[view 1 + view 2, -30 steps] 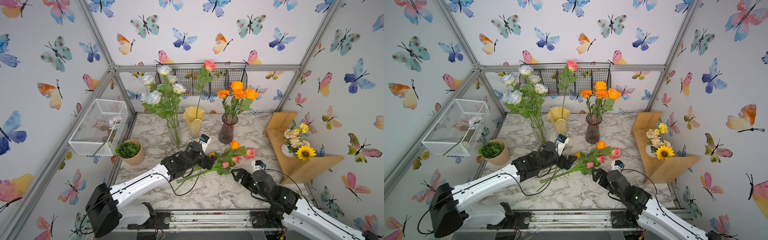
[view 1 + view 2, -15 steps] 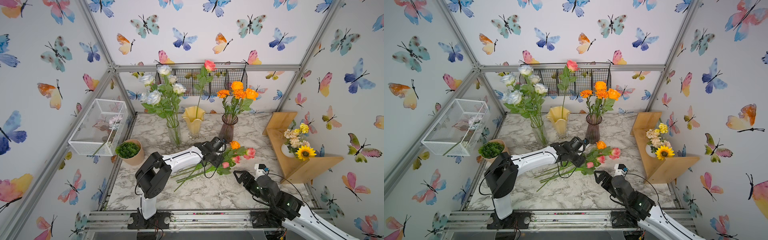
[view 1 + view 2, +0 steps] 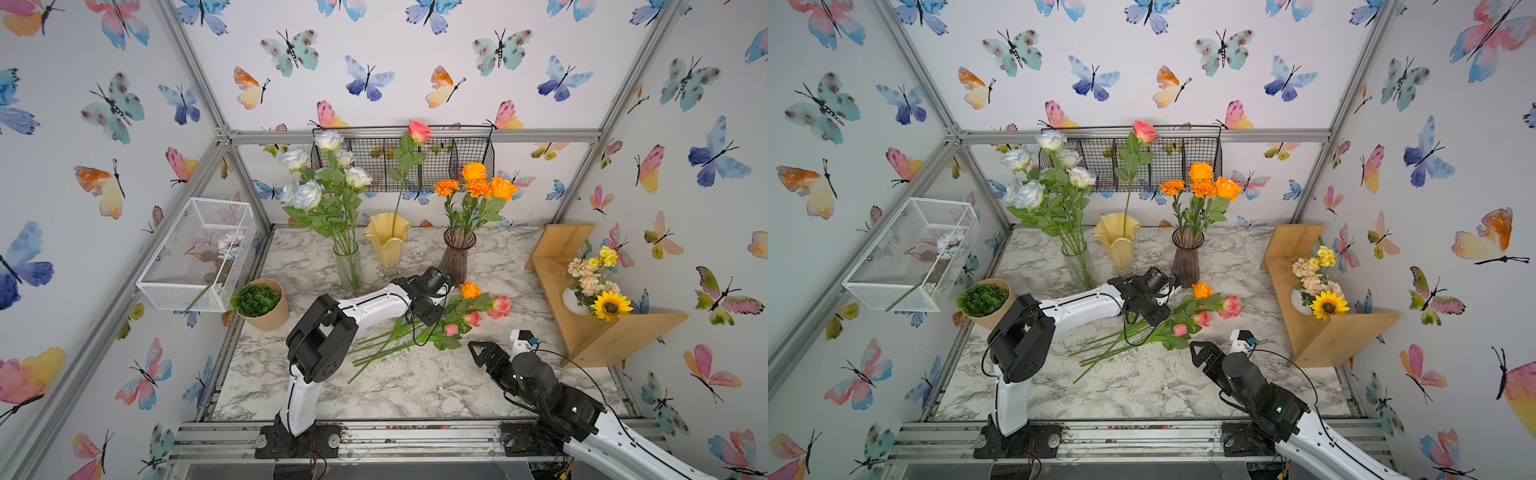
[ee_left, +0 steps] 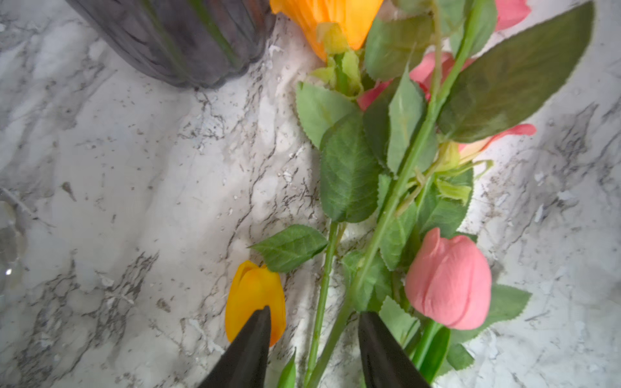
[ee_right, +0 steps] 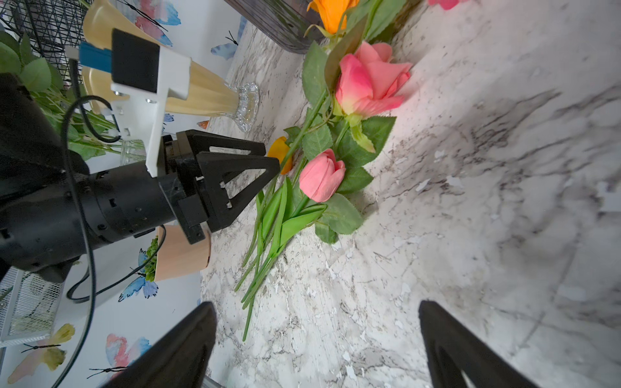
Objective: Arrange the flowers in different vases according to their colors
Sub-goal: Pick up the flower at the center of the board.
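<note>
At the back centre of both top views, the clear glass cylinder (image 3: 348, 266) holds white roses (image 3: 307, 193). The yellow vase (image 3: 386, 245) holds one pink rose (image 3: 419, 131), and the purple vase (image 3: 456, 257) holds orange flowers (image 3: 478, 187). The loose flowers (image 3: 457, 316), pink, orange and yellow, lie mid-frame on the marble table (image 3: 415, 386). My left gripper (image 4: 314, 332) is half-closed astride two of their green stems (image 4: 321, 302), with a gap on each side and a yellow tulip (image 4: 255, 295) just beside one finger. My right gripper (image 5: 316, 305) gapes wide over the table, lower right. At left, the tan pot (image 3: 270, 320) holds a succulent (image 3: 255, 299).
</note>
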`<action>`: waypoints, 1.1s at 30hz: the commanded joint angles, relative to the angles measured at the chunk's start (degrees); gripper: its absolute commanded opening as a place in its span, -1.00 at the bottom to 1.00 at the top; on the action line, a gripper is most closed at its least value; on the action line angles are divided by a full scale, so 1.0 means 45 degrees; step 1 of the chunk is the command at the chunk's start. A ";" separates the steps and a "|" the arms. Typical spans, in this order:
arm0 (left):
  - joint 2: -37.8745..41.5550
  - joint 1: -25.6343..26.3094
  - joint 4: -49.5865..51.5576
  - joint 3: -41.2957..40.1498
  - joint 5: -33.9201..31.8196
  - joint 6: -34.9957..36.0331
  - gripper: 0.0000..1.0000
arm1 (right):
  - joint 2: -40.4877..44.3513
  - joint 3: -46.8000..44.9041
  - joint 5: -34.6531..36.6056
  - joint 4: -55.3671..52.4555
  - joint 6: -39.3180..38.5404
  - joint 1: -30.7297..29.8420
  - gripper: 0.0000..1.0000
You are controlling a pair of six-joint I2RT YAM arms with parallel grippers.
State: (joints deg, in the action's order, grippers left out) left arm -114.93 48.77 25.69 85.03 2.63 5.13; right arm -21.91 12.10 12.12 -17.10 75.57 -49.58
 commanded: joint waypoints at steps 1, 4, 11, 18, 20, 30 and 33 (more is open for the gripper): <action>-0.0203 0.0034 0.0208 0.0108 0.0770 0.0189 -0.04 | 0.0199 -0.0156 0.0509 0.0090 0.0120 -0.0035 0.92; -0.0229 0.0040 0.0036 -0.0052 0.1089 0.0090 -0.04 | 0.0240 -0.0194 0.0549 0.0078 0.0127 -0.0036 0.93; -0.0629 0.0041 0.0033 0.0183 0.0967 0.0088 -0.28 | 0.0259 -0.0223 0.0587 0.0065 0.0156 -0.0037 0.93; -0.0865 0.0040 0.0091 0.0516 0.0988 0.0161 -0.32 | 0.0356 -0.0261 0.0656 0.0030 0.0185 -0.0039 0.93; -0.0885 0.0040 0.0072 0.0593 0.1044 0.0160 -0.32 | 0.0433 -0.0278 0.0666 0.0030 0.0201 -0.0039 0.93; -0.1370 0.0163 0.0111 0.0970 0.0995 0.0193 -0.46 | 0.0591 -0.0342 0.0764 -0.0048 0.0285 -0.0034 0.93; -0.1427 0.0237 0.0147 0.1015 0.0737 0.0295 -0.47 | 0.0592 -0.0345 0.0783 -0.0028 0.0304 -0.0036 0.93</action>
State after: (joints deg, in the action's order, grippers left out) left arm -120.42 49.25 25.61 88.62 5.65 5.43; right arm -19.84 11.38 13.74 -17.15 76.82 -49.58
